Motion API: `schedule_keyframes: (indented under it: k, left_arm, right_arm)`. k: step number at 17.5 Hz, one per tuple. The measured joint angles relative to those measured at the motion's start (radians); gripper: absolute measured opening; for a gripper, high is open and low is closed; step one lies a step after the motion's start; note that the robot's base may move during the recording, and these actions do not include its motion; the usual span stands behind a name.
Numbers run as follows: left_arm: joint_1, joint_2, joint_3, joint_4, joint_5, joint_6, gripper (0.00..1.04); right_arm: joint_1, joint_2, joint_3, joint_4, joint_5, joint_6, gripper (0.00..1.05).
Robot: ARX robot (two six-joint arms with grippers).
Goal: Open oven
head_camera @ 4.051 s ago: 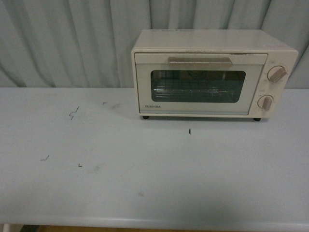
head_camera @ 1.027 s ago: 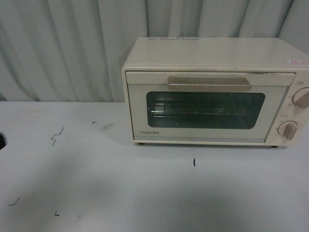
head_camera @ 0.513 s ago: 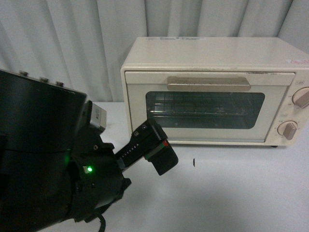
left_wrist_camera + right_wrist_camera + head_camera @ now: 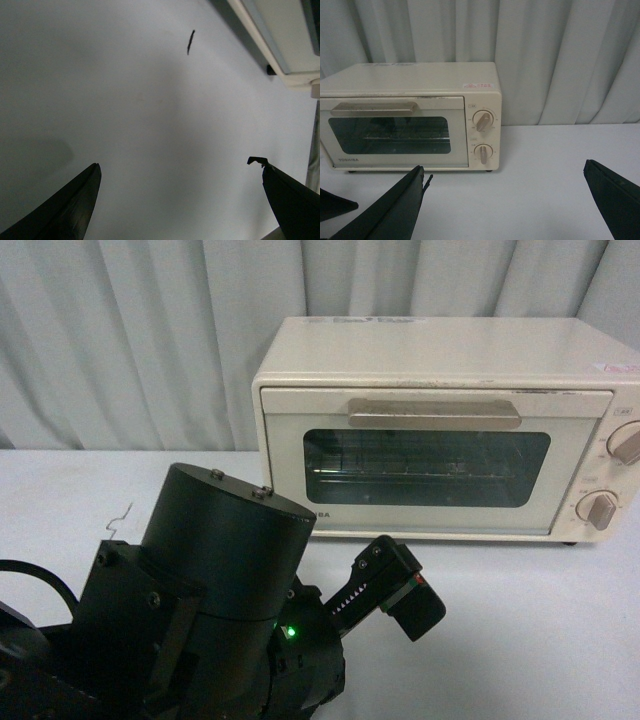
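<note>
The left arm (image 4: 220, 580), a matte black cylindrical housing, fills the near left of the front view. Bare, smooth white table (image 4: 530, 640) lies open to its right. The left gripper (image 4: 175, 164) hangs over the table just short of the oven (image 4: 430, 360), fingers spread wide, holding nothing. The right gripper (image 4: 504, 166) is also wide apart and empty, facing the oven. Boxy and cream-white, the oven stands toward the table's back, its glass door closed and bar handle (image 4: 435, 413) untouched, before a pleated curtain (image 4: 130, 340).

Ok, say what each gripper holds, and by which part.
Nothing: left gripper and right gripper are open, empty; the bar handle of the cream-white boxy toaster oven is untouched.
</note>
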Motion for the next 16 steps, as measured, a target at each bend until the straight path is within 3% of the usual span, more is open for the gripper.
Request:
schedule_keyframes:
  k: [16]
  left_arm:
    - [0.014,0.050,0.014,0.035,-0.028,0.001,0.98]
  right_arm:
    - [0.000,0.000,0.000,0.000,0.000,0.000,0.98]
